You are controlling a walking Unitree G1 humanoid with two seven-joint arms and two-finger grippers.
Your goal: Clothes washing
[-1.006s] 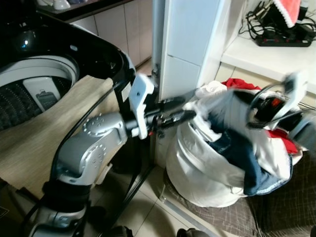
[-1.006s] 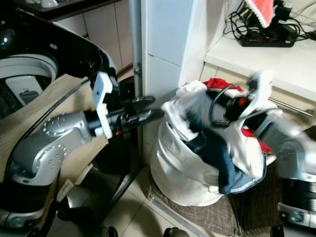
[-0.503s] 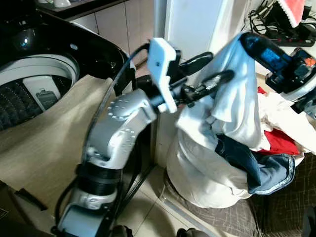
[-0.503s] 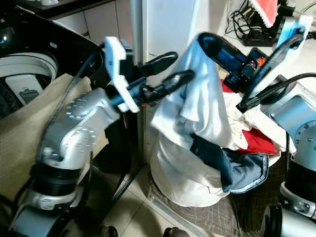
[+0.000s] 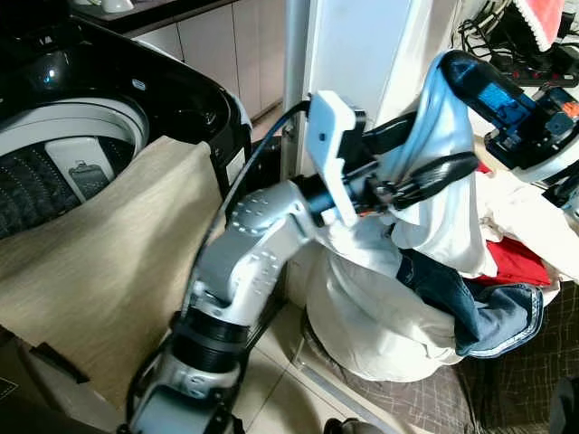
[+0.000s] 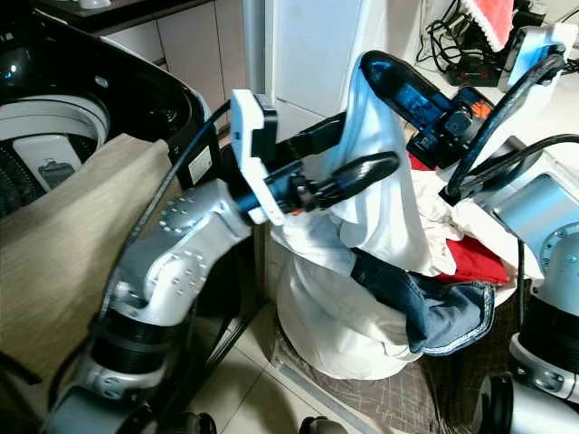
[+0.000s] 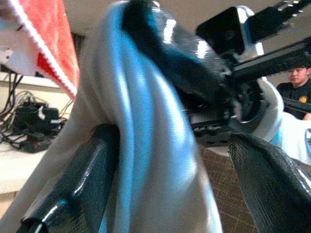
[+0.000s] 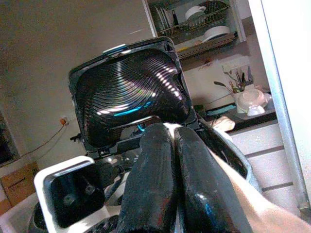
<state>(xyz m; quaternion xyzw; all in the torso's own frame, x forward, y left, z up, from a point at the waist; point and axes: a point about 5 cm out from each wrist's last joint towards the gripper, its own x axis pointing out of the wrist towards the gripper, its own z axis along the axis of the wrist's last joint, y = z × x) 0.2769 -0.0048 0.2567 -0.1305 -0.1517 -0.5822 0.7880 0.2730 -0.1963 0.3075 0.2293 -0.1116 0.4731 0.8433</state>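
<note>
My right gripper (image 5: 458, 69) is shut on a white garment (image 5: 443, 212) and holds it up over a white laundry bag (image 5: 371, 316). The garment hangs from the pinched fingers (image 8: 167, 145). My left gripper (image 5: 448, 145) is open and reaches in from the left, one finger on each side of the hanging garment (image 7: 155, 160). Its fingers (image 7: 82, 179) stand wide apart around the fabric. Blue jeans (image 5: 457, 294) and a red garment (image 5: 516, 262) spill from the bag's top. The washing machine (image 5: 63, 136) stands open at the left.
A beige cloth (image 5: 109, 244) drapes over the washer's front. The raised black lid (image 8: 126, 92) stands behind the drum. A white cabinet column (image 5: 353, 54) rises behind the bag. A shelf with a power strip and cables (image 5: 516, 27) is at the back right. A person (image 7: 296, 82) sits in the background.
The right gripper lifted the white garment out of the bag and now holds it still. The left gripper rose and swung right, ending with its fingers around the hanging fabric.
</note>
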